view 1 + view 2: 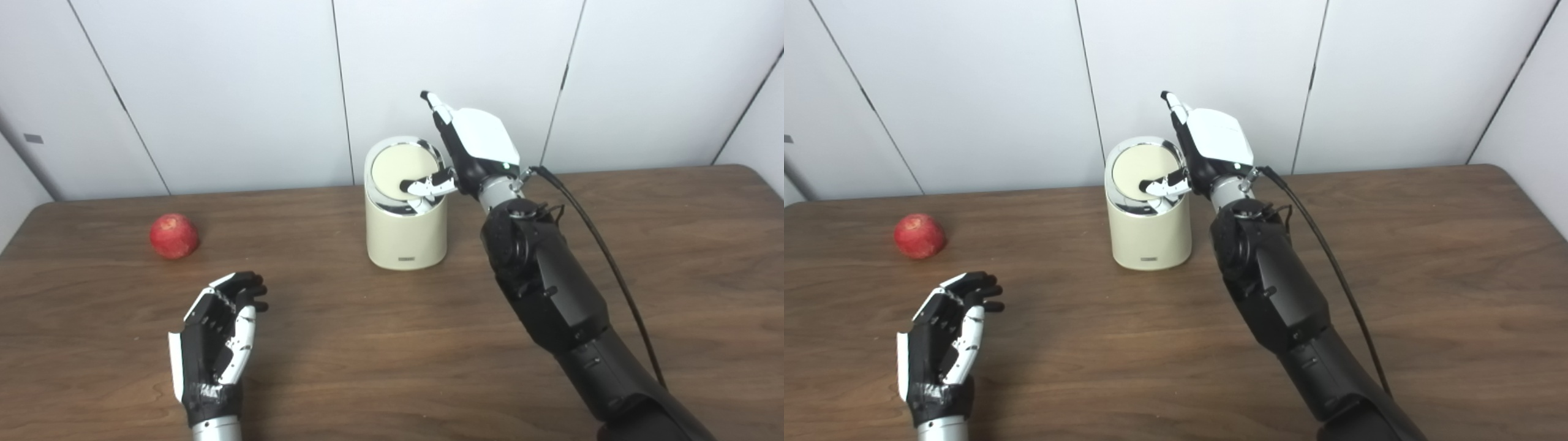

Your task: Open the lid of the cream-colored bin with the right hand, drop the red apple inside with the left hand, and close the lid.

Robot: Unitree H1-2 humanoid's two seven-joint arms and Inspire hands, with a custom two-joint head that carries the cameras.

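One bin [405, 236], one apple [174, 236] and two hands are on view over a brown wooden table [380, 343]. The cream-colored bin stands upright near the far middle of the table, its round lid [401, 170] ringed in shiny metal and lying flat on top, closed. The red apple rests on the table well to the left of the bin, alone, touching nothing else.

The right hand [474, 147] is raised at the bin's right rim. Its long fingers [436, 104] point up and away, held straight and holding nothing, while the thumb [425, 184] reaches across and lies on the right edge of the lid. A black cable [603, 245] runs from the wrist down along the dark forearm.

The left hand [217, 337] is held up over the near left part of the table, well apart from the apple and the bin, palm turned inward, its fingers loosely curled with gaps between them and empty.

The two views agree closely. The left eye view shows a small grey tag [33, 138] on the wall panel at far left, which is cut to a sliver at the edge of the right eye view; the right eye view shows more bare table [1458, 275] to the right of the arm.
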